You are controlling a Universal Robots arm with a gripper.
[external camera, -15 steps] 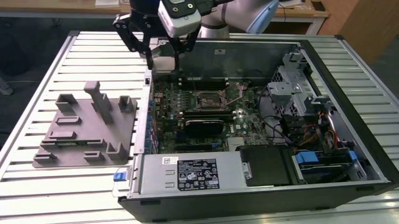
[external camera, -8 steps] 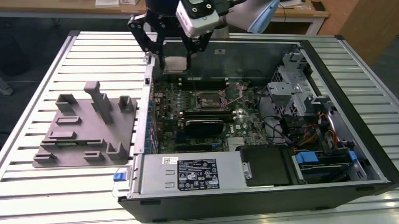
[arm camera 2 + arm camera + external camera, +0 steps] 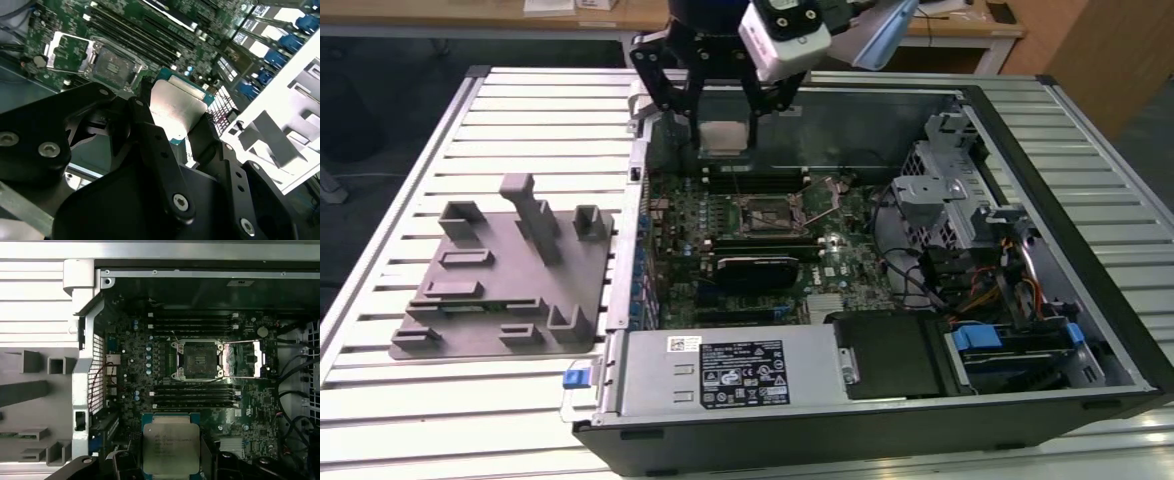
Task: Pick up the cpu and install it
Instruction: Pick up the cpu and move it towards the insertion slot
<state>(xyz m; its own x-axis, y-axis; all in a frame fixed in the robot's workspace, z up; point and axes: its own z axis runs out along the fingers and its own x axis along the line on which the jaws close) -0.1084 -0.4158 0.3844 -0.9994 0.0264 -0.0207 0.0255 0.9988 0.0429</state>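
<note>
My gripper (image 3: 722,128) hangs over the back of the open computer case (image 3: 1067,130), shut on the cpu (image 3: 723,141). The cpu is a small square chip with a silvery top plate, gripped by two opposite edges. In the first wrist view the cpu (image 3: 170,447) sits between the black fingers (image 3: 216,465), above the motherboard and short of the socket (image 3: 196,359). The socket's metal frame (image 3: 245,359) is swung open beside it and the socket is bare. In the second wrist view the cpu (image 3: 177,107) shows tilted, with the socket (image 3: 112,65) beyond it.
A grey plastic tray (image 3: 507,270) with upright blocks lies on the slatted table at the exterior view's left. Inside the case are memory sticks (image 3: 192,322), a power supply (image 3: 720,370), a drive cage (image 3: 961,190) and loose cables (image 3: 947,285).
</note>
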